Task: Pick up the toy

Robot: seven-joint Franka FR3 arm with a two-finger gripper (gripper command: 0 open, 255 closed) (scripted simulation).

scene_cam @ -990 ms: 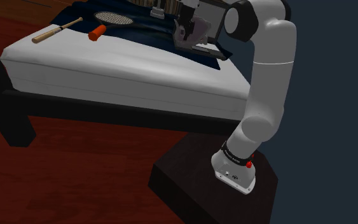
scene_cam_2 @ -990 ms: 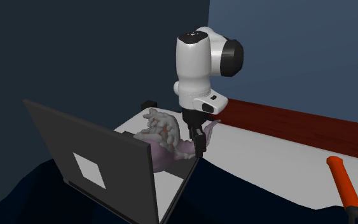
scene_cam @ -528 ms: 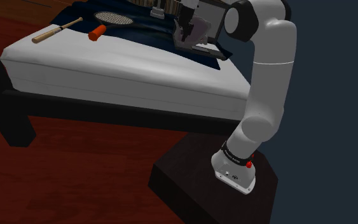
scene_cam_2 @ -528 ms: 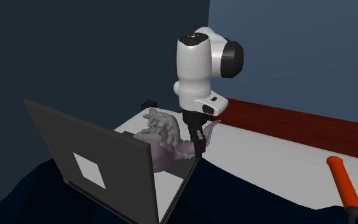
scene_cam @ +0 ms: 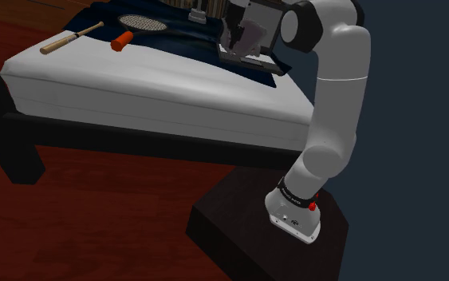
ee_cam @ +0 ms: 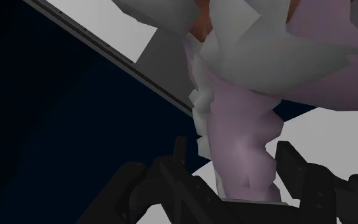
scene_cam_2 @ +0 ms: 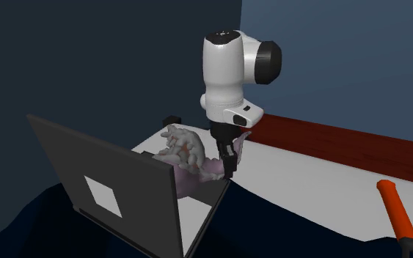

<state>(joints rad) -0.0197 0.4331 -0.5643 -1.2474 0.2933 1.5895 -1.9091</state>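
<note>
Wrist view: both fingers (ee_cam: pixel 298 178) of the gripper (ee_cam: pixel 234 167) stand open on either side of a lilac limb of the grey toy (ee_cam: pixel 254 76), not yet clasping it. The toy is over the open laptop's (scene_cam_2: pixel 109 194) base, on the bed (scene_cam: pixel 159 84).

Shoulder view: far off, behind the stand (scene_cam: pixel 238 235), looking over the bed (scene_cam: pixel 159 88). Second exterior view: close behind the laptop (scene_cam_2: pixel 109 190), facing the arm (scene_cam_2: pixel 230 69). Both share the toy (scene_cam_2: pixel 190 157).
</note>
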